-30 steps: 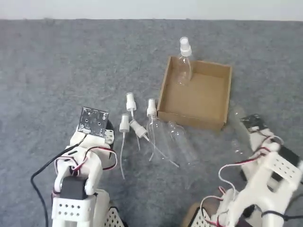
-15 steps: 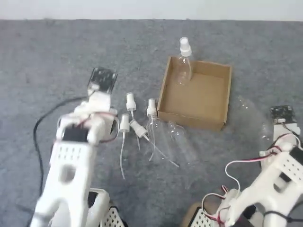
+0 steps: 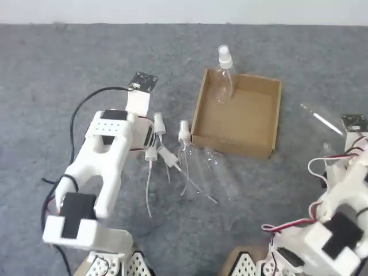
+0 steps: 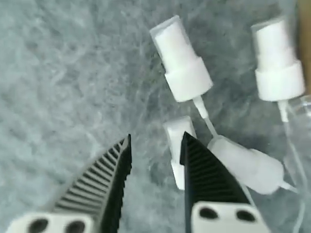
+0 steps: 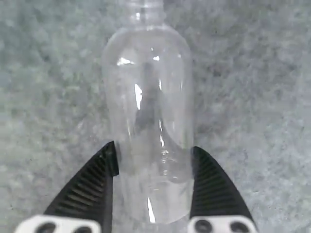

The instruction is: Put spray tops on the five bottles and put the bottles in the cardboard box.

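Extending forward, left gripper (image 4: 155, 140) reaches spray tops (image 4: 181, 63); right gripper (image 5: 153, 148) holds bottle (image 5: 148, 87).

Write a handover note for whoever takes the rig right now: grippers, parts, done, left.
Left gripper: open, empty, over the loose spray tops on the carpet.
Right gripper: shut on an untopped bottle, to the right of the cardboard box.
Done: one standing bottle with its top on is in the box's far-left corner. A lying bottle in front of the box looks topped.
Left: top the held bottle and the bare bottle beside the lying one, then box everything. I cannot count the clear bottles on the carpet for sure.
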You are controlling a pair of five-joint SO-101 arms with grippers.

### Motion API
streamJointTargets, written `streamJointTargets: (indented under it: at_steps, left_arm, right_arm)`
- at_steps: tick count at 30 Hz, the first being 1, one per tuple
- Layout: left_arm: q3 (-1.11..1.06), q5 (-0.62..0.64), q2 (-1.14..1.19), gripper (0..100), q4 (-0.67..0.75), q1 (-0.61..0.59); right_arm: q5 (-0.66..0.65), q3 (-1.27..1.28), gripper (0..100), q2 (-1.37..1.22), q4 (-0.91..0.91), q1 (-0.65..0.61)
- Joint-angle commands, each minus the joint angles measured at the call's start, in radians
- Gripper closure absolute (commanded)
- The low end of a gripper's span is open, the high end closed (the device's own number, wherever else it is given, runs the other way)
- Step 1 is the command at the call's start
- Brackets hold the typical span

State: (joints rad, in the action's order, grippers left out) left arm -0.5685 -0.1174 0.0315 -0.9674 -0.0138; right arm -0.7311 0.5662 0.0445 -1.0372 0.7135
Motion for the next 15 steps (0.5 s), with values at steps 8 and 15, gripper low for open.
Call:
streamJointTargets:
  at_steps: [8, 15]
  left_arm:
    - [0.056, 0.012, 0.057, 85, 0.002, 0.002]
    - [0.03, 0.017, -0.092, 85, -0.005, 0.003]
  right_arm:
    - [0.009, -0.091, 95.0, -0.045, 0.007, -0.016]
    - [0.009, -0.163, 90.1, 0.039, -0.094, -0.042]
